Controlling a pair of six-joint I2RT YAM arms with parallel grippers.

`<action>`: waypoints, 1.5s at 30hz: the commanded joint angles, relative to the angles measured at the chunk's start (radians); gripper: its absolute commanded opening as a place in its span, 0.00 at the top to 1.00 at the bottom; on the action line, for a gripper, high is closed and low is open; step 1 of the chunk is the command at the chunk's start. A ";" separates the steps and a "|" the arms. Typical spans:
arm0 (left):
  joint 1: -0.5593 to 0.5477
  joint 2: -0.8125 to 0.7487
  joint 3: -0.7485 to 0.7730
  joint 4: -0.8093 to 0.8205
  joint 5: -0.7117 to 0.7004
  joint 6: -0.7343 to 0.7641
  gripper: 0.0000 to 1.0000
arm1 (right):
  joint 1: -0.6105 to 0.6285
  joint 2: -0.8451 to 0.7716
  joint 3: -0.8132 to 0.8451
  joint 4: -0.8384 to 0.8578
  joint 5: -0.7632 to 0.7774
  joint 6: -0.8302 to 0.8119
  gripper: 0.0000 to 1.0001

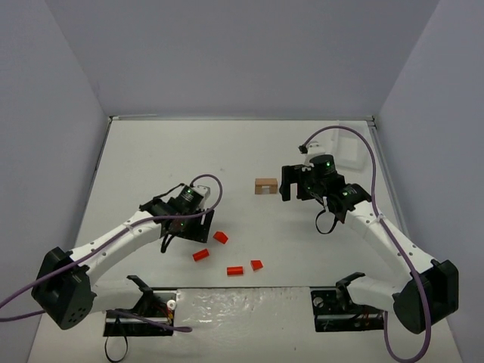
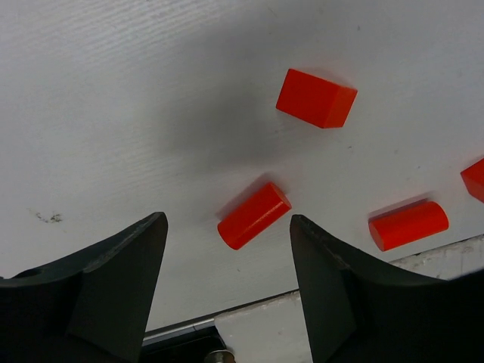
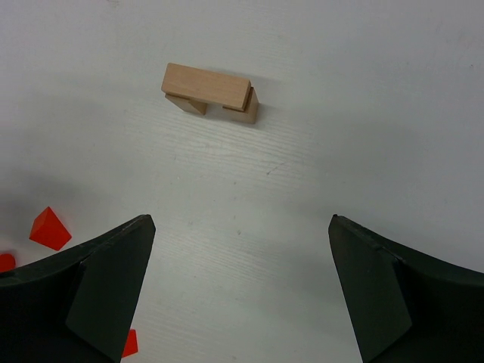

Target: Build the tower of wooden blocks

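Observation:
A small tan arch (image 1: pixel 265 186), a plank lying on two short blocks, stands mid-table; it also shows in the right wrist view (image 3: pixel 210 92). Several red-orange pieces lie near the front: a wedge-like block (image 1: pixel 220 237) (image 2: pixel 316 98), one cylinder (image 1: pixel 200 255) (image 2: pixel 254 215), a second cylinder (image 1: pixel 235 270) (image 2: pixel 408 224) and a small wedge (image 1: pixel 256 265). My left gripper (image 1: pixel 172 236) (image 2: pixel 228 221) is open and empty, hovering just short of the first cylinder. My right gripper (image 1: pixel 290 187) (image 3: pixel 242 219) is open and empty, just right of the arch.
A pale white object (image 1: pixel 346 155) sits at the back right by the wall. The table's near edge (image 2: pixel 249 318) with the arm mounts lies just in front of the red pieces. Grey walls enclose the table on three sides.

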 commanded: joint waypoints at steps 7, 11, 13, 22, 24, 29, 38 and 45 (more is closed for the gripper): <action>-0.080 0.064 -0.012 -0.020 0.061 -0.057 0.39 | -0.008 -0.049 -0.005 0.078 -0.029 -0.028 0.02; -0.125 0.097 -0.037 -0.018 0.066 -0.124 0.40 | -0.013 -0.056 -0.013 0.082 -0.037 -0.036 0.02; -0.141 0.099 -0.058 -0.017 0.054 -0.153 0.41 | -0.015 -0.059 -0.016 0.083 -0.039 -0.041 0.02; -0.142 0.122 -0.079 0.009 -0.036 -0.175 0.43 | -0.027 -0.059 -0.025 0.086 -0.060 -0.054 0.02; -0.142 0.136 -0.075 0.032 -0.036 -0.165 0.44 | -0.028 -0.058 -0.025 0.087 -0.067 -0.056 0.02; -0.142 0.156 -0.080 0.078 -0.036 -0.129 0.45 | -0.029 -0.056 -0.025 0.089 -0.080 -0.058 0.02; -0.159 0.188 -0.091 0.106 -0.011 -0.120 0.67 | -0.031 -0.049 -0.023 0.090 -0.086 -0.059 0.02; -0.162 0.125 -0.079 0.077 -0.004 -0.124 0.91 | -0.034 -0.045 -0.014 0.090 -0.092 -0.056 0.02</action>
